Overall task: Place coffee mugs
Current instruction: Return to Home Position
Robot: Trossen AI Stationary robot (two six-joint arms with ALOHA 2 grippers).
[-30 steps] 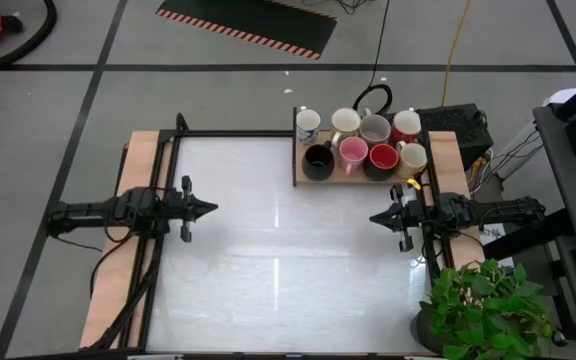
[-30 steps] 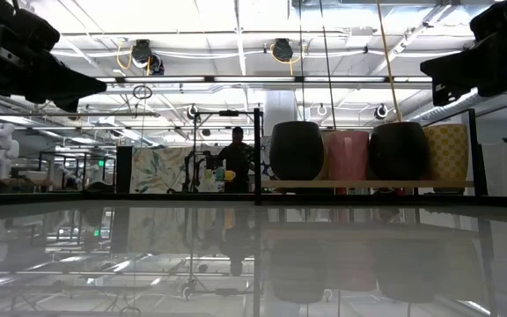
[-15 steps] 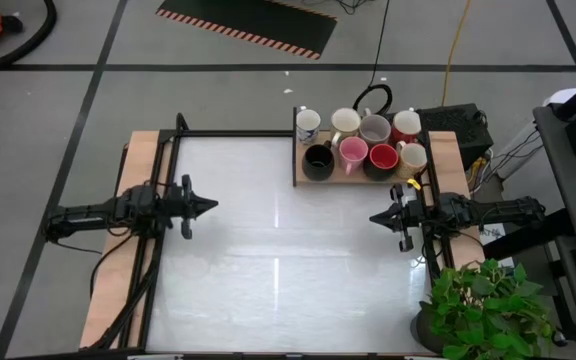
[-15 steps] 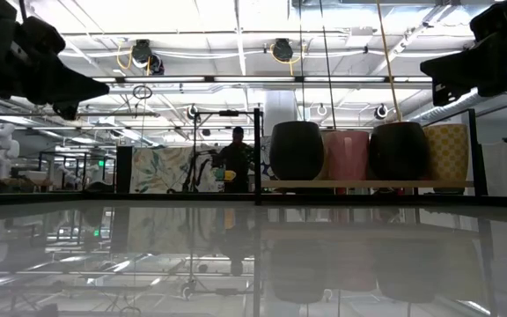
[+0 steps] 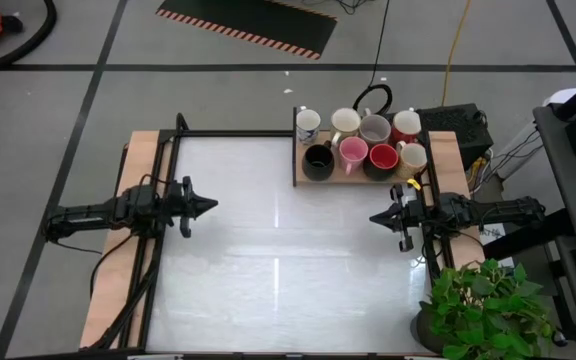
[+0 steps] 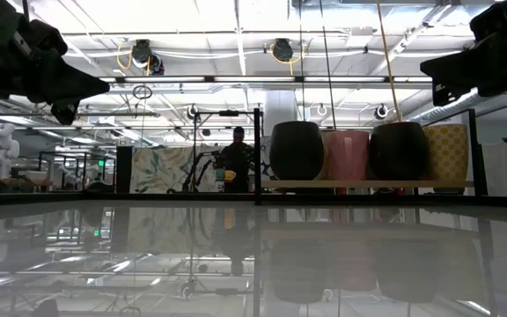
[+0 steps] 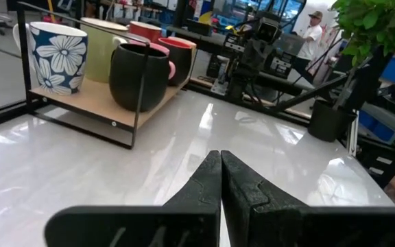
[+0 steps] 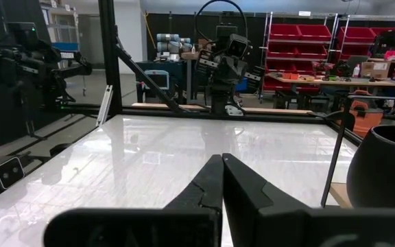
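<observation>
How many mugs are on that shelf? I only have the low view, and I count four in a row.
Observer: Eight. The high view shows a second row of four behind those, on the same shelf.
Operator: What's in that back row?
Observer: A white mug with blue flowers, a cream mug, a grey mug and a red mug.
Operator: Are the pincers holding anything?
Observer: No. The wrist views show the left pincer and the right pincer both shut on nothing, above bare table.
</observation>
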